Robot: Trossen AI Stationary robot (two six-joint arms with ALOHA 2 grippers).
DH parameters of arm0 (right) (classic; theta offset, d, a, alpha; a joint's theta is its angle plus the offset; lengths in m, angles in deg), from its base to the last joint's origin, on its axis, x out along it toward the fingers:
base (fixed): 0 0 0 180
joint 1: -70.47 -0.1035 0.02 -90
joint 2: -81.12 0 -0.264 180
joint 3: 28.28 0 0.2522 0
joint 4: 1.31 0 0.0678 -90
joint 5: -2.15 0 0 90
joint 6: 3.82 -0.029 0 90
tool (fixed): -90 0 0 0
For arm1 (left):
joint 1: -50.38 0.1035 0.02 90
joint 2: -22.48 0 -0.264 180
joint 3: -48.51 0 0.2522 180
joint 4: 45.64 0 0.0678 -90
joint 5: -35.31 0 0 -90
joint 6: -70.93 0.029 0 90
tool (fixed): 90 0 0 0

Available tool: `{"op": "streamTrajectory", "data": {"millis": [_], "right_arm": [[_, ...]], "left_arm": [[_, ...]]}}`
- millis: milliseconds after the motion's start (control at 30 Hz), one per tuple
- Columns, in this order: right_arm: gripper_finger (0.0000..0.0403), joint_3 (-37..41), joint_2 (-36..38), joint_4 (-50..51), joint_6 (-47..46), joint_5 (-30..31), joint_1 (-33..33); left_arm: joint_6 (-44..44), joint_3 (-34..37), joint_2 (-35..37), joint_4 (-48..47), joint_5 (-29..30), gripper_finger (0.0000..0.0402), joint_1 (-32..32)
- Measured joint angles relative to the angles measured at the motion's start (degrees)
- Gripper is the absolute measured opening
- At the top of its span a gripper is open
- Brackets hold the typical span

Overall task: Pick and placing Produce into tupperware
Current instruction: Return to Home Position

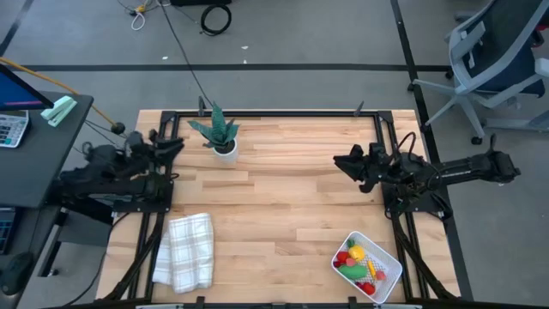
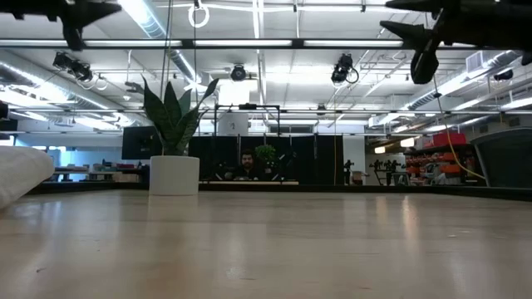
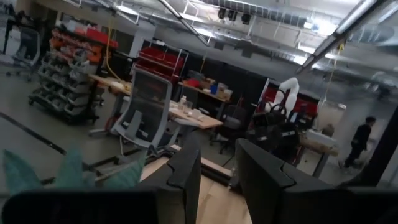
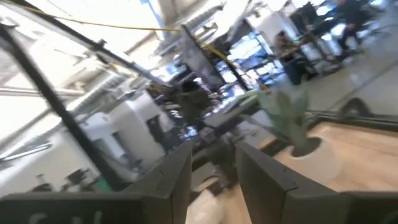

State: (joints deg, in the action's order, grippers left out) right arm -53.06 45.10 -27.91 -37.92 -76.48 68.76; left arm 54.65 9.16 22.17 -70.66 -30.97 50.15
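At the left side of your counter, the left tool hangs above the wooden edge and points toward the middle. In its wrist view you see its two dark fingers spread a little apart, with only the counter and the room showing through the gap. Just beside that tool, near the edge at the top of the high view, the spiky green plant stands upright in its white pot. Down the same side, the folded white checked cloth lies flat on the wood, well apart from the plant. Across the middle, the right tool hovers above the counter and faces the left one. Its fingers are likewise a little apart and pinch nothing. Toward the bottom right corner of the high view you find the white container, set at a slant to the counter's edge and well apart from both tools. The produce lies inside it: a green oblong piece, a yellow piece, small red pieces and a thin orange piece, all crowded together. Off the counter, a grey office chair stands on the floor at the far right.
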Motion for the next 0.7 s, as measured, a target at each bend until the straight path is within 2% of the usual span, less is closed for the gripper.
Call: {"op": "streamTrajectory", "data": {"millis": [167,433,567,700], "right_arm": [[0.0132,0.27,4.50,2.03,1.42,-2.64,0.01],[0.0132,0.27,16.57,18.15,-0.13,-3.21,0.02],[0.0132,0.27,20.33,20.09,3.05,-3.31,0.02],[0.0132,0.30,22.86,26.33,1.90,-3.31,0.03]], "left_arm": [[-4.31,8.72,-0.02,8.56,0.00,0.0107,0.00],[-8.60,18.52,-0.04,23.95,0.02,0.0107,0.01],[-8.94,20.36,-0.07,23.97,0.01,0.0107,0.01],[-10.97,21.34,-0.03,23.74,0.03,0.0107,0.02]]}}
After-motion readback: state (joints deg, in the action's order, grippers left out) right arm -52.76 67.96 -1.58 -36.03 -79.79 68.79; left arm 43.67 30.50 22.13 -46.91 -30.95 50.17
